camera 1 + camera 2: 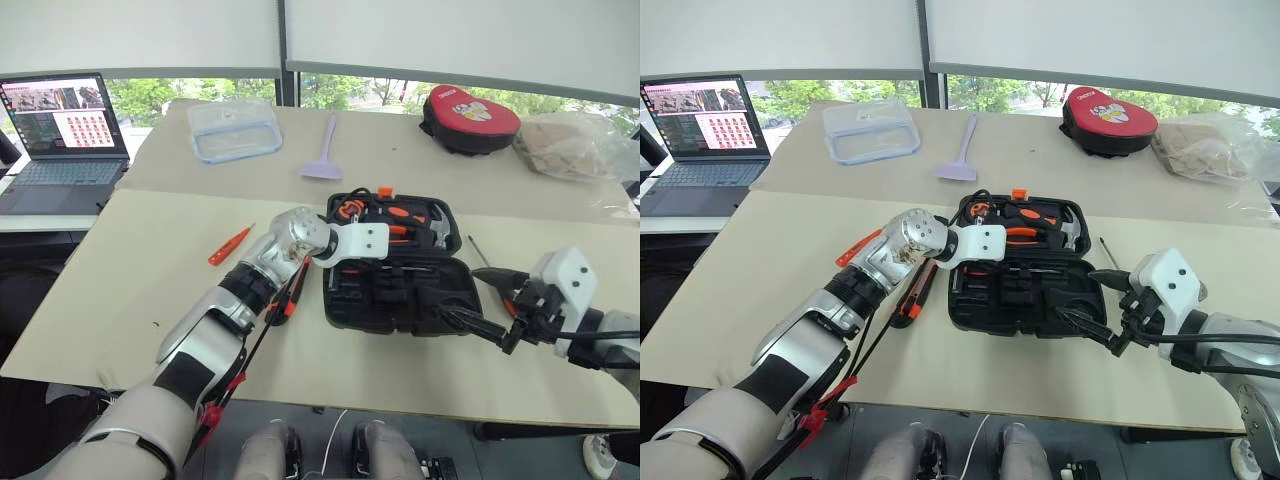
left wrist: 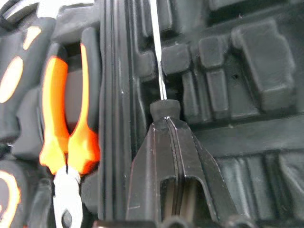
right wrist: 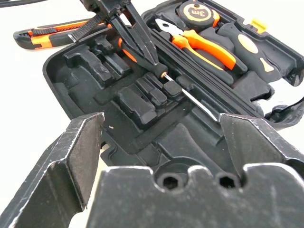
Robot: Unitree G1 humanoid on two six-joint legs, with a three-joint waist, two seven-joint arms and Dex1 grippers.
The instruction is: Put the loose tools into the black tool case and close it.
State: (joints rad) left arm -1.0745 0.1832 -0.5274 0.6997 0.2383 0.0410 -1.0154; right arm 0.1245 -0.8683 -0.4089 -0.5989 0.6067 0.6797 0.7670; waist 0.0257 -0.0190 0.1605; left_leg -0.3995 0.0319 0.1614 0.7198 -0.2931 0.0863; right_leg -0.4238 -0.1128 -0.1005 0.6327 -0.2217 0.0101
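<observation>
The black tool case [image 1: 440, 300] lies open in the middle of the table. My left gripper [image 2: 166, 124] reaches into its near half and is shut empty on top of a black-and-orange screwdriver [image 2: 165, 108] at the collar; its steel shaft lies along the hinge ridge. The right wrist view shows the same. My right gripper [image 1: 478, 300] hovers open at the case's right edge. Left of the case lie a slim orange screwdriver [image 1: 230, 245] and an orange-and-black utility knife [image 1: 915, 295]. Another screwdriver's shaft [image 1: 1107, 253] lies right of the case.
Orange-handled pliers [image 3: 199, 40], a tape measure [image 3: 194, 12] and a hammer sit in the case's far half. At the back stand a clear lidded box [image 1: 235, 128], a lilac scraper [image 1: 325, 150], a red pouch [image 1: 470, 118] and a plastic bag [image 1: 575, 145]. A laptop [image 1: 60, 140] is far left.
</observation>
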